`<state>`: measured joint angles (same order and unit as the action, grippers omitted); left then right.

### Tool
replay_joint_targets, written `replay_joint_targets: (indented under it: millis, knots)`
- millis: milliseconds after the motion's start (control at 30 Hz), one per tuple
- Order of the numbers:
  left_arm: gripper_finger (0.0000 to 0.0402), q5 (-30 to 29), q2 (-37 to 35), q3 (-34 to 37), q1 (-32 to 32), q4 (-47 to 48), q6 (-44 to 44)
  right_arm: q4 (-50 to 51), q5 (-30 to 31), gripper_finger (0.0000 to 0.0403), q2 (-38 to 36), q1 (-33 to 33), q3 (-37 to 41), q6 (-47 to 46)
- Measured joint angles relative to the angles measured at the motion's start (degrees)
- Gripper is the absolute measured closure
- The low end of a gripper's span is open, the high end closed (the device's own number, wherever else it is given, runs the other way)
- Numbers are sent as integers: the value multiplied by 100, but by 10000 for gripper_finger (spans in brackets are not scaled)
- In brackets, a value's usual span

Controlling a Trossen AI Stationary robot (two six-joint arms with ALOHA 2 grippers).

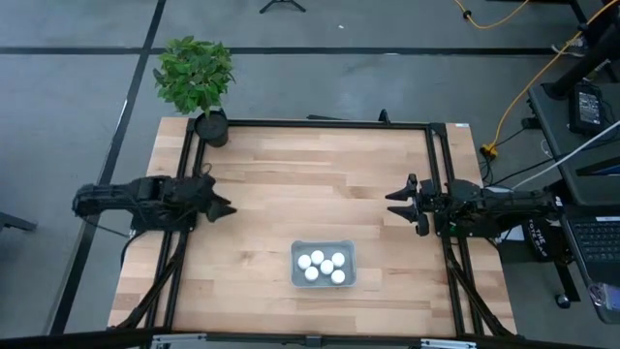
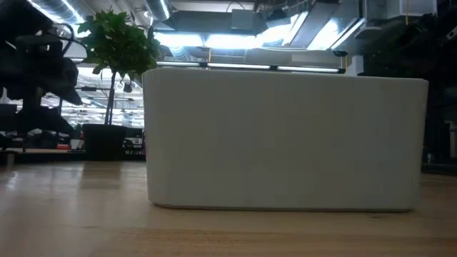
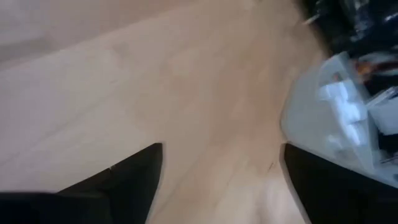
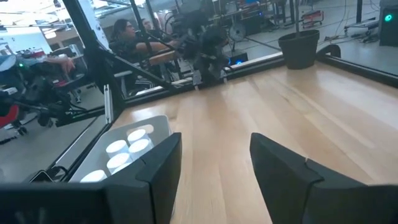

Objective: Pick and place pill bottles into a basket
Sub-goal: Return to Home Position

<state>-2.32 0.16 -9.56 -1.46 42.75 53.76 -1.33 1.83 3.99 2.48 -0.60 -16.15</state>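
Now, six pill bottles (image 1: 327, 267) inside the basket (image 1: 324, 244), left gripper (image 1: 223, 199) and right gripper (image 1: 392, 205) both spread, empty.

bright even overhead light; ceiling lamps (image 2: 178, 37) glare behind basket (image 2: 285, 143)

No legible text, label, brand, number or sign in any view; pill bottles (image 1: 326, 267) at 6 o'clock too small to read.

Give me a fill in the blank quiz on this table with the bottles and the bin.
The basket holds ____ pill bottles.
The left hand and right hand are both ____, not shut.
The potted plant stands on the ____ arm's side of the table.
Missing words: six; open; left.
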Motion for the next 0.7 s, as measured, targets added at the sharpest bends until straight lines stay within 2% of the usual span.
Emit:
replay_joint_targets:
  millis: [133,567,633,700]
  knots:
    - [84,63,-14,28,-85,-385,1,-12,1,210,9,2,-9,12]
    - [84,145,-13,33,-432,-401,51,-7,0,210,9,1,-9,12]
    - [84,54,-13,37,-536,-543,-413,-6,0,210,9,2,-9,12]
    - [84,52,-16,59,-576,-1523,-1694,-4,0,210,9,2,-9,12]
